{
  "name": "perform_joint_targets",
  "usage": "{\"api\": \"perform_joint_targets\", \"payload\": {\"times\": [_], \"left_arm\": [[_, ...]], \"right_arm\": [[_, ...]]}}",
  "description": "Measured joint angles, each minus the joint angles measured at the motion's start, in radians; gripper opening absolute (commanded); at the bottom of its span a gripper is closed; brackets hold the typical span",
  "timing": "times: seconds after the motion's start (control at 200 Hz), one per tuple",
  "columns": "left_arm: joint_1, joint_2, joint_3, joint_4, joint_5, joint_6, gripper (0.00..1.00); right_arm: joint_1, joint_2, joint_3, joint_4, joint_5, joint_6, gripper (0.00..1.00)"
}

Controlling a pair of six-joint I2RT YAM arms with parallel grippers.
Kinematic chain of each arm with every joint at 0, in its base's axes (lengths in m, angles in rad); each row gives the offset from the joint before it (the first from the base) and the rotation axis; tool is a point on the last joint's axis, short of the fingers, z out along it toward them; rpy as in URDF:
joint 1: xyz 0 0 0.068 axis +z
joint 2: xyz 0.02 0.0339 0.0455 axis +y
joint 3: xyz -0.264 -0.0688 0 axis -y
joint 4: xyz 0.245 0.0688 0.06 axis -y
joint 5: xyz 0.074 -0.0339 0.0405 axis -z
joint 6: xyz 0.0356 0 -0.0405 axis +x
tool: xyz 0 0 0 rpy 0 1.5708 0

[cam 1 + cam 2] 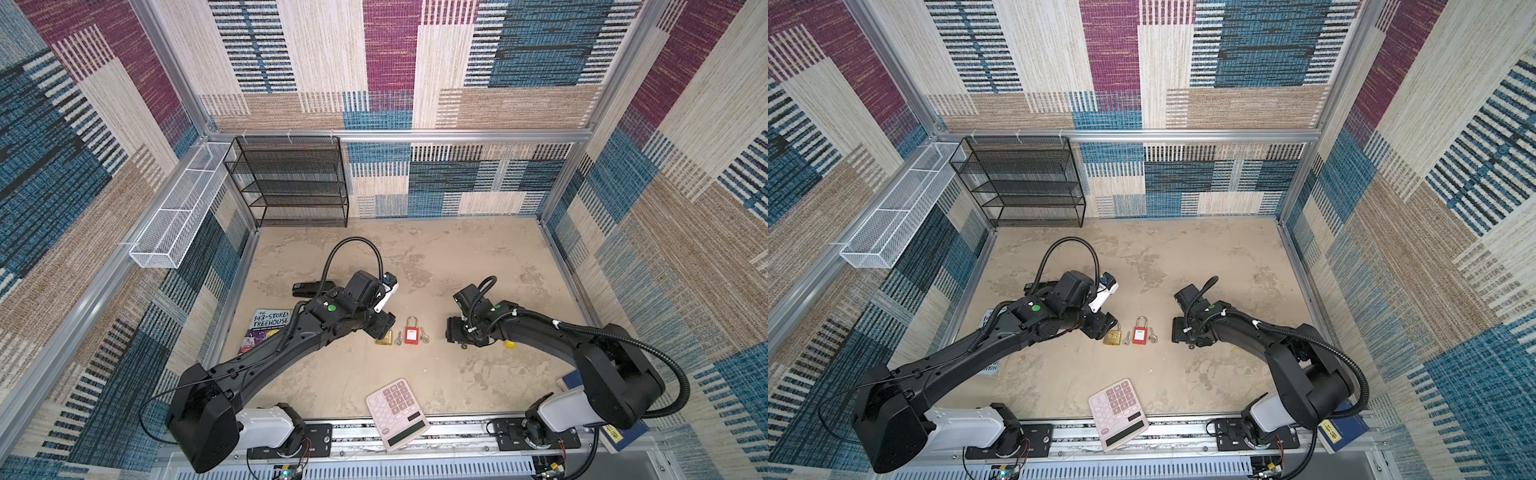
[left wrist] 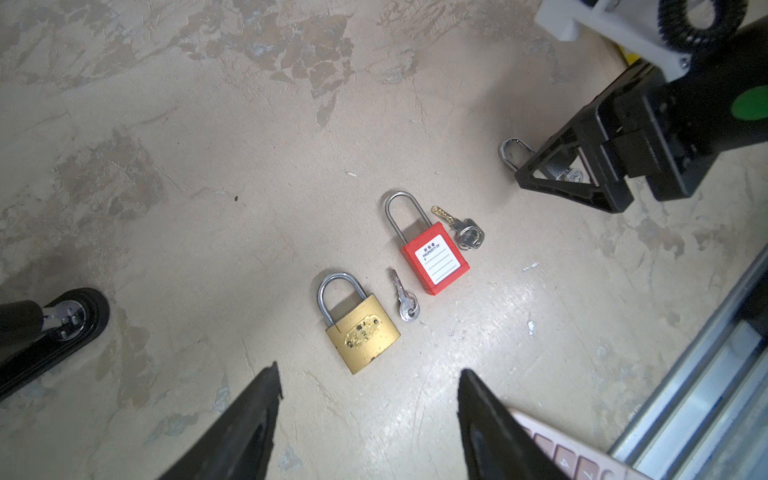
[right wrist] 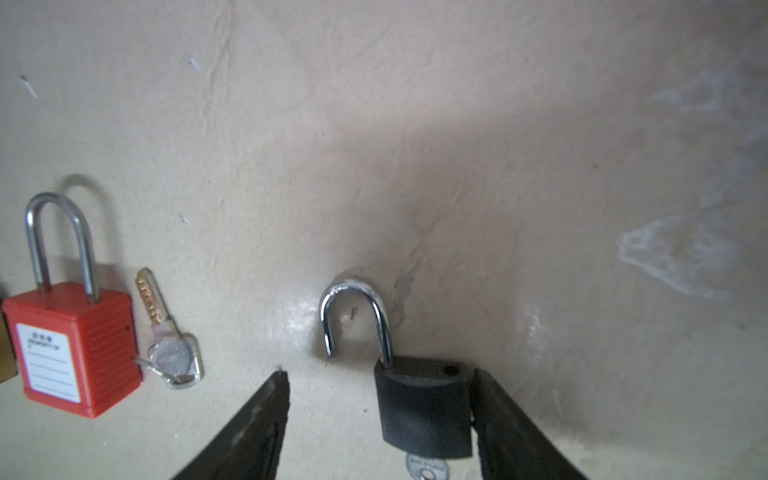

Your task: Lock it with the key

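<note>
1. A pink calculator (image 1: 397,413) is lying at the bottom centre of both top views, at the near edge of the desk (image 1: 478,257). A blue book (image 1: 1343,434) is sitting in the lower right corner, partly under the right arm.
2. At mid-frame a row is lying flat on the desk, each item just beside the next. From left to right these are a brass padlock (image 1: 1113,336), a plain silver key (image 1: 1126,338), a red padlock (image 1: 1140,331) and a gold-bladed key (image 1: 1153,335).
3. The left tool (image 2: 368,370) is hanging just over the brass padlock, left of centre, with its fingers spread wide and gripping nothing.
4. The right tool (image 3: 380,374), right of centre, is straddling the black padlock (image 3: 424,411), which is lying to the right of the row.
   - One finger (image 3: 511,424) is touching the side of the body and the other is standing clear, so the tool is released, not clamped.
   - The chrome shackle is standing open, with one leg free of the body.
   - A round-headed key (image 3: 426,471) is showing at the base of the body.
5. Farther back on the left, a Treehouse paperback (image 1: 270,322) is lying partly under the left arm, and a black stapler (image 1: 311,287) is lying beyond it.
6. Farthest away, a black mesh rack (image 1: 291,183) is standing against the back wall, upper left of centre. A white wire basket (image 1: 178,212) is hanging on the left wall.
</note>
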State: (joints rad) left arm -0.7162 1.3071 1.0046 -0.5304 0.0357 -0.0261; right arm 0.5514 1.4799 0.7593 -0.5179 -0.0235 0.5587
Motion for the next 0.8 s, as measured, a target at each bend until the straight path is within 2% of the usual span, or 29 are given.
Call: {"api": "perform_joint_targets", "payload": {"times": [0.561,0.801], "left_arm": [[0.000,0.047,0.014,-0.006,0.000,-0.030,0.68],[0.000,0.053,0.025,-0.013,0.000,-0.053,0.68]], "right_arm": [[0.064,0.039,0.053,-0.116,0.100,-0.049,0.58],[0.067,0.056,0.054,-0.131,0.140,-0.056,0.42]]}}
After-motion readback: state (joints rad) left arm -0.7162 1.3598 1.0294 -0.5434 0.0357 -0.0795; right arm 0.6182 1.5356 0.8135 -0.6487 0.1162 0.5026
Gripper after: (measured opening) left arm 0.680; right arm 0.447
